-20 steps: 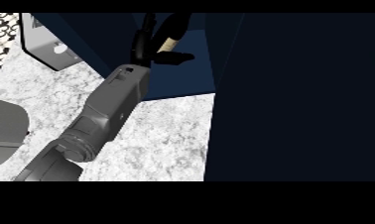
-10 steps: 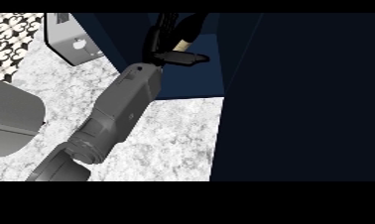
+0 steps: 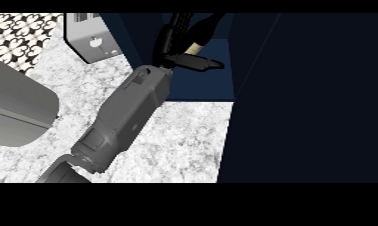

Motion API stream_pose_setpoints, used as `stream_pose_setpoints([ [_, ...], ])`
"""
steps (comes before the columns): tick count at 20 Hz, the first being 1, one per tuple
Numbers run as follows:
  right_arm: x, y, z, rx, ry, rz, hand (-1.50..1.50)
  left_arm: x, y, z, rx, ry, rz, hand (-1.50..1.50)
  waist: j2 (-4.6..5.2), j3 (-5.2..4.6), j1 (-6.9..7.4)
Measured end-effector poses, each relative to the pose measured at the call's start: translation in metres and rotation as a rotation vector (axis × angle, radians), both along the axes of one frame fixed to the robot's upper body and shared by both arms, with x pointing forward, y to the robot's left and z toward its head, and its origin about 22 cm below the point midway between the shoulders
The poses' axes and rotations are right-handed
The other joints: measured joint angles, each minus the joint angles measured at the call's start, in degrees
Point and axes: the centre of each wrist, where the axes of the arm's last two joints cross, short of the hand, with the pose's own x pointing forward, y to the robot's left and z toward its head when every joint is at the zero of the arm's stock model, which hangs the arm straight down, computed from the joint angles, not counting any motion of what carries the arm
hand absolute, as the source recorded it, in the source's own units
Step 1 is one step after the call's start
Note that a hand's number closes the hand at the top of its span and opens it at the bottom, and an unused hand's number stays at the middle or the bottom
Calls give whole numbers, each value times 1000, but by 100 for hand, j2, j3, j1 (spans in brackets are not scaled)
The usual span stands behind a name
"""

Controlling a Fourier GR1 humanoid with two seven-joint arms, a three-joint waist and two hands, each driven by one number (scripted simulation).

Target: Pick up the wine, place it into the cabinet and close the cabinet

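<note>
Left hand [image 3: 177, 45] is curled round the wine [image 3: 198, 40], bottle tilted and already inside the dark blue cabinet [image 3: 214, 80] opening above the marbled desk [image 3: 184, 135]. To do it well: set the base flat on the shelf, well back from the edge, uncurl only once it stands, then draw straight back clear of the door [image 3: 310, 95]. Right hand not visible.

Dark wine bottle [image 3: 201, 35] tilted, inside open navy cabinet [image 3: 199, 87].
</note>
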Motion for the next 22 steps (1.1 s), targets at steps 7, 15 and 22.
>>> stream_pose_setpoints([
  [7, 0, -1, 2, -2, -10, -11, -150, -35, -27, 18, 5, -27, -80, -150, -33, 6, 75],
  [15, 0, 3, 2, -8, -26, 2, -150, -102, -45, 22, -25, -5, -28, -150, 9, 10, 23],
  [22, -1, 6, 8, -9, -40, -2, -150, -163, -51, 19, -112, 31, 16, -150, 33, 12, 7],
])
